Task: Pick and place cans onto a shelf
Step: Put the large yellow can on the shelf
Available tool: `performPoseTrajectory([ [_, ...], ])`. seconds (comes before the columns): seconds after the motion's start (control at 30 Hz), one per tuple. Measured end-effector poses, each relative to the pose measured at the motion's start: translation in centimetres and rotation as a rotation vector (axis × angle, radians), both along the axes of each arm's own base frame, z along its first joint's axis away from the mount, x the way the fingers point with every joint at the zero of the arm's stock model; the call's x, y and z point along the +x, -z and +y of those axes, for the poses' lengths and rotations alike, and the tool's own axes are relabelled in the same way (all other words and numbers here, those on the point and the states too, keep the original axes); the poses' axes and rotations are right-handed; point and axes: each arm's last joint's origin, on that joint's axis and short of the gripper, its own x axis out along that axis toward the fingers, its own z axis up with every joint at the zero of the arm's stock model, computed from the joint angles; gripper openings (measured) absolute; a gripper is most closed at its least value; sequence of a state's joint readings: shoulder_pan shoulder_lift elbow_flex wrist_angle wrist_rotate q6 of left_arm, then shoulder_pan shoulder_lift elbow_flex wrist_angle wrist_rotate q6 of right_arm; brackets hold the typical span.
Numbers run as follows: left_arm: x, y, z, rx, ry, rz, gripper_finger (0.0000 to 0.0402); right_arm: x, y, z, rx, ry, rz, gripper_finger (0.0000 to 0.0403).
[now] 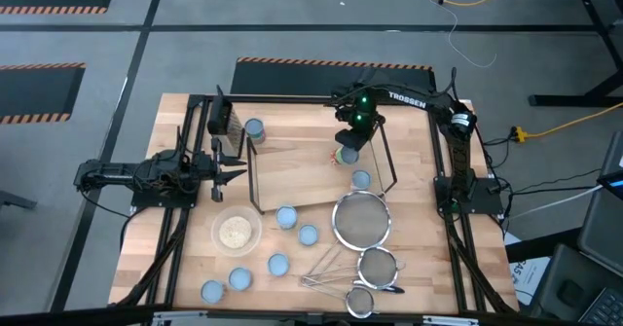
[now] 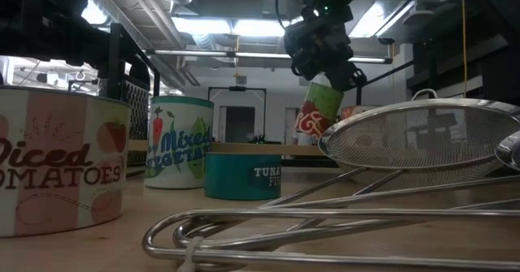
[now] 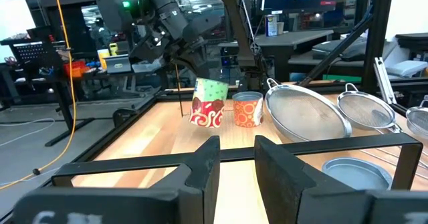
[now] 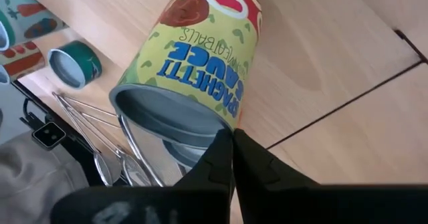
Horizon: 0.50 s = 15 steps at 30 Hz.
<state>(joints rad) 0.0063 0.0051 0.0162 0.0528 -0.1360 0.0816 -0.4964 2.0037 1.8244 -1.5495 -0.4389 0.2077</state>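
The right gripper (image 1: 348, 143) hangs over the far right part of the shelf (image 1: 292, 175), its fingers pinched onto the rim of a green-and-red spaghetti sauce can (image 3: 208, 102); in the left wrist view that can is tilted, its lower edge at or just above the board, and whether it touches cannot be told; just beside it on the shelf stands an orange-labelled can (image 3: 248, 109), upright; close against that side lies the large strainer (image 1: 362, 219), with two smaller strainers (image 1: 378, 265) and a bundle of wire handles (image 1: 331, 268) trailing toward the near edge of the table (image 1: 428, 268); the shelf's black wire frame (image 1: 387, 156) rises just by the held can; the left gripper (image 1: 237, 165) waits at the shelf's left end, its fingers slightly parted and holding nothing, the dark box grater (image 1: 220, 120) and another can (image 1: 254, 128) just beyond it; off the shelf's near edge sit a clear bowl of pale grains (image 1: 236, 232) and five more cans, two near the board (image 1: 286, 216) and three toward the near left corner (image 1: 239, 279); in the low view a diced tomatoes can (image 2: 61, 170) and a mixed vegetables can (image 2: 178, 152) fill the foreground, hiding much of the shelf behind them.
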Motion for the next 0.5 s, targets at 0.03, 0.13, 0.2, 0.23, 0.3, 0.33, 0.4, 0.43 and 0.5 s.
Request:
performPoseTrajectory([
  [0.03, 0.00, 0.00, 0.00, 0.000, 0.000, 0.000, 0.0086, -0.03, 0.00, -0.07, 0.000, 0.006, 0.002, 0.0009],
  [0.13, 0.00, 0.00, 0.00, 0.000, 0.000, 0.000, 0.0086, -0.12, 0.00, -0.26, 0.003, 0.044, 0.017, 0.0010],
  [0.2, 0.00, 0.00, 0.00, 0.000, 0.000, 0.000, 0.0086, -0.15, 0.00, -0.32, 0.004, 0.056, 0.022, 0.0010],
  [0.23, 0.00, 0.00, 0.00, 0.000, 0.000, 0.000, 0.0086, -0.15, 0.00, -0.32, 0.006, 0.057, 0.022, 0.0010],
  [0.3, 0.00, 0.00, 0.00, 0.000, 0.000, 0.000, 0.0086, -0.15, -0.03, -0.26, 0.025, 0.060, 0.016, 0.0011],
  [0.33, 0.00, 0.00, 0.00, 0.000, 0.000, 0.000, 0.0086, -0.17, -0.06, -0.20, 0.040, 0.063, 0.014, 0.0011],
  [0.4, 0.00, 0.00, 0.00, 0.000, 0.000, 0.000, 0.0086, -0.19, -0.10, -0.13, 0.061, 0.066, 0.010, 0.0011],
  [0.43, 0.00, 0.00, 0.00, 0.000, 0.000, 0.000, 0.0086, -0.20, -0.11, -0.11, 0.061, 0.069, 0.013, 0.0011],
  [0.5, 0.00, 0.00, 0.00, 0.000, 0.000, 0.000, 0.0086, -0.21, -0.10, -0.12, 0.058, 0.086, 0.025, 0.0011],
])
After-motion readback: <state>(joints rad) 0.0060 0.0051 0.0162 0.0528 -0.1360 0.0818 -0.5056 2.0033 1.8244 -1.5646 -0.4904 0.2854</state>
